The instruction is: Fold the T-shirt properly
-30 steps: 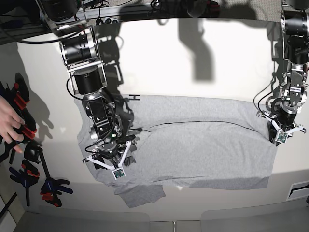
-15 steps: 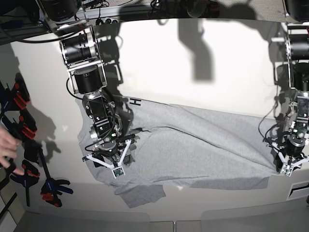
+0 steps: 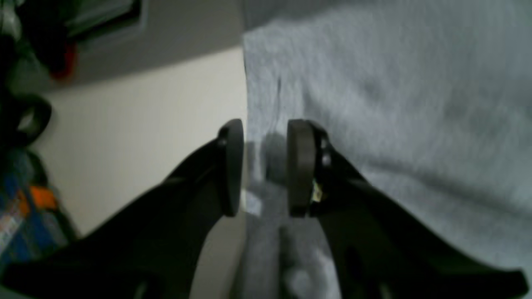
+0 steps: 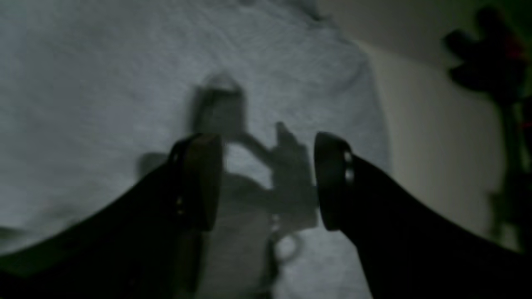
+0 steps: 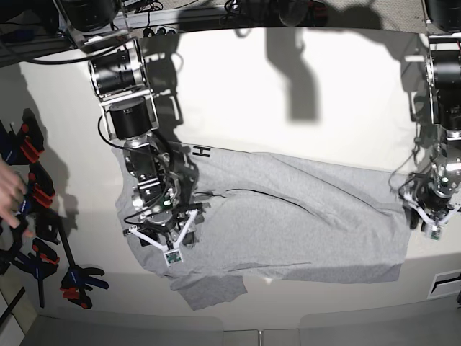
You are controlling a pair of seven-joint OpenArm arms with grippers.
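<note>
One grey T-shirt (image 5: 288,216), spread flat, creased, letters at top edge

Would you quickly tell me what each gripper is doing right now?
Left gripper: jaws part open, straddling the edge of the T-shirt, not visibly clamped.
Right gripper: open, empty, over the T-shirt.

left end effector (image 3: 264,166): fingers narrowly parted | right end effector (image 4: 266,180): spread wide, above the shirt
</note>
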